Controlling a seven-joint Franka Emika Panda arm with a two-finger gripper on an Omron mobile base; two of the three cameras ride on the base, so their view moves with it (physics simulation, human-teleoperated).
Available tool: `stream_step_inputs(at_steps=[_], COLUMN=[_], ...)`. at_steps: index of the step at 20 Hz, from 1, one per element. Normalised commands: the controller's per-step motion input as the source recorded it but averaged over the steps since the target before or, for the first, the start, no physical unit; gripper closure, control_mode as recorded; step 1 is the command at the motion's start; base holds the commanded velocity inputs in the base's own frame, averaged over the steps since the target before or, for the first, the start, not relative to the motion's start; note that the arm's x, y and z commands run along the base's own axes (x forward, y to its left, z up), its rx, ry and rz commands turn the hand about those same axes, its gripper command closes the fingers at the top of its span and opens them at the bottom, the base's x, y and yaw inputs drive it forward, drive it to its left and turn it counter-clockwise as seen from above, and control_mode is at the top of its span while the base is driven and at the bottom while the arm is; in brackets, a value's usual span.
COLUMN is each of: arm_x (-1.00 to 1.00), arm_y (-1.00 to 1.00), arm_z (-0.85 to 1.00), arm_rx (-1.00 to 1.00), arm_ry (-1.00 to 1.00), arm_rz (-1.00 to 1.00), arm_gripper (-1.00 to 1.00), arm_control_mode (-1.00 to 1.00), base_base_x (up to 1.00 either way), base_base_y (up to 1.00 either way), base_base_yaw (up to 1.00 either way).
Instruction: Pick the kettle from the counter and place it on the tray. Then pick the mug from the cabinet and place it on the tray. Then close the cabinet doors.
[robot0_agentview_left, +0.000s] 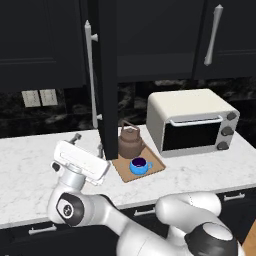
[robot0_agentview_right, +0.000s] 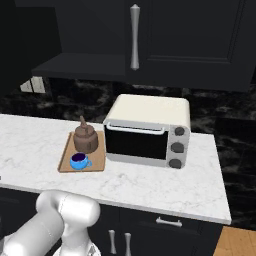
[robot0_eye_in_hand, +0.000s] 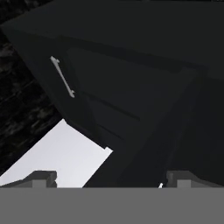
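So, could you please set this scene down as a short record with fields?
kettle: on the tray, upright
mug: on the tray, in front of the kettle
cabinet doors: one door stands open, edge-on above the counter
end effector: open, empty, pointing at the cabinet
toaster oven: on the counter, right of the tray
left to do: close the doors

The white arm (robot0_agentview_left: 150, 225) rises from the 5 o'clock corner of the left base view, bends at a dark-capped elbow and reaches toward 9 o'clock; its wrist turns up, carrying the flat white hand toward 1 o'clock; the gripper (robot0_agentview_left: 87, 146) points away toward 12 o'clock, jaws spread wide and holding nothing; in the hand view its two fingertips (robot0_eye_in_hand: 41, 177) stand far apart at the bottom.
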Motion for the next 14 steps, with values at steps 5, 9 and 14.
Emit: stream_step_inputs(at_steps=[5, 9, 14], arm_x=[0.08, 0.00, 0.00], arm_y=[0.42, 0.28, 0.12], arm_z=[-0.02, 0.00, 0.10], arm_rx=[0.00, 0.02, 0.04], arm_ry=[0.02, 0.00, 0.00], arm_rz=[0.01, 0.00, 0.00], arm_gripper=[-1.00, -1.00, -1.00], arm_control_mode=[-1.00, -1.00, -1.00], base_base_x=[0.00, 0.00, 0.00], base_base_y=[0.00, 0.00, 0.00], base_base_yaw=[0.00, 0.00, 0.00])
